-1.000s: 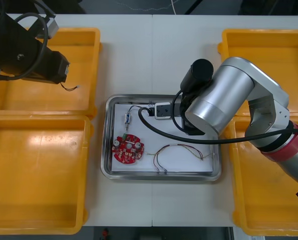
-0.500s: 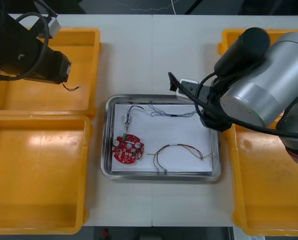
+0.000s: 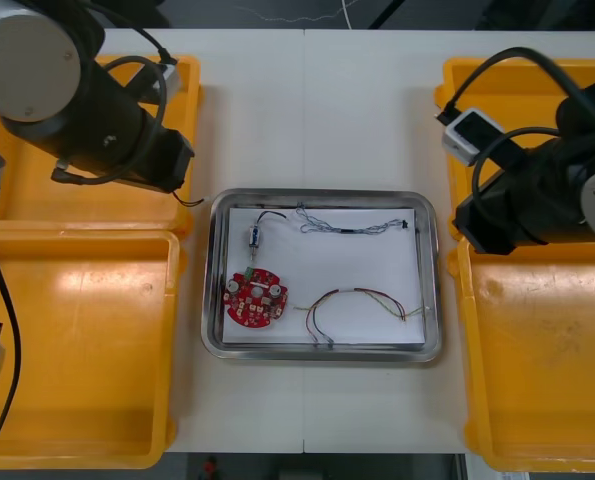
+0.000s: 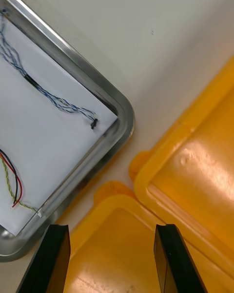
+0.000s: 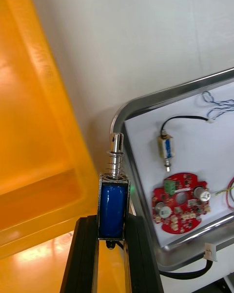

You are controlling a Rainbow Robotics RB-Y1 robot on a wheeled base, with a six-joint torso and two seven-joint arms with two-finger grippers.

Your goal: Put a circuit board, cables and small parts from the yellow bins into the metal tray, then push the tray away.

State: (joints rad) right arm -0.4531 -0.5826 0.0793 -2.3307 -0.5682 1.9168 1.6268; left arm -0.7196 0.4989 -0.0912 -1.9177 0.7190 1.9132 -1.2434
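Note:
The metal tray (image 3: 429, 262) lies mid-table with a white inside. In it are a round red circuit board (image 3: 256, 298), a small metal part (image 3: 254, 238) on a black lead, a twisted blue and white cable (image 3: 349, 226) and a red and yellow cable (image 3: 352, 300). My left gripper (image 5: 113, 220) is shut on another small metal part (image 5: 113, 210), blue-bodied with a sprung pin. It hangs over the left rear bin's rim (image 5: 73, 161), just short of the tray's corner (image 5: 119, 117). My right gripper (image 4: 111, 237) stands open over the right front bin (image 4: 126, 254), beside the tray's corner (image 4: 124, 115).
Two yellow bins stand at each side: left rear (image 3: 37, 195), left front (image 3: 77, 350), right rear (image 3: 517, 90), right front (image 3: 547, 370). My left arm (image 3: 87, 110) covers much of the left rear bin. Bare table (image 3: 317, 110) lies beyond the tray.
My right arm has drawn back from above the tray to the right bins, leaving the blue and white cable in the tray. My left arm has moved right, towards the tray.

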